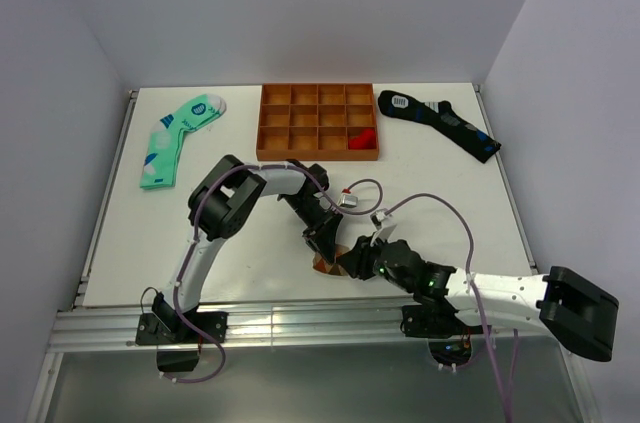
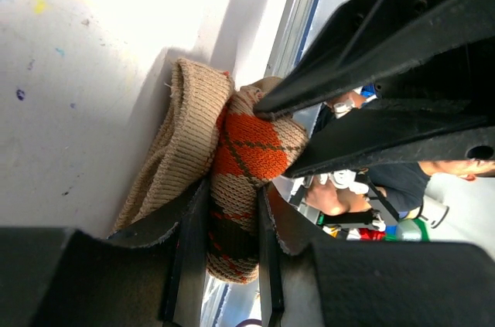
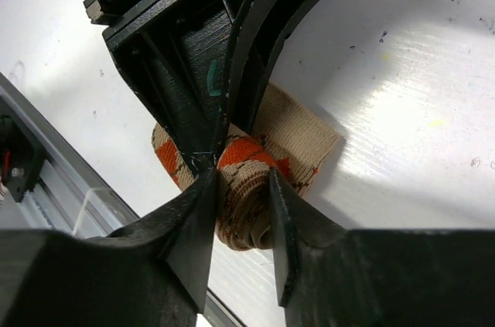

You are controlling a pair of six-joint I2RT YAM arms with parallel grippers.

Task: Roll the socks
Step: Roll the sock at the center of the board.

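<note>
The tan-brown argyle sock (image 1: 322,265) lies partly rolled near the table's front edge, between the two arms. In the left wrist view its orange diamond roll (image 2: 246,149) sits between my left gripper's (image 2: 226,257) fingers, which are shut on it. In the right wrist view the rolled end (image 3: 246,195) sits between my right gripper's (image 3: 241,226) fingers, and a flat tan part (image 3: 298,130) lies on the table behind. The two grippers meet tip to tip over the sock, the left gripper (image 1: 325,241) above and the right gripper (image 1: 352,258) beside it.
An orange-brown compartment tray (image 1: 318,148) stands at the back middle with a red item (image 1: 363,139) in one cell. A mint-green sock (image 1: 178,138) lies back left and a black sock (image 1: 438,121) back right. An aluminium rail (image 1: 300,318) runs along the front edge.
</note>
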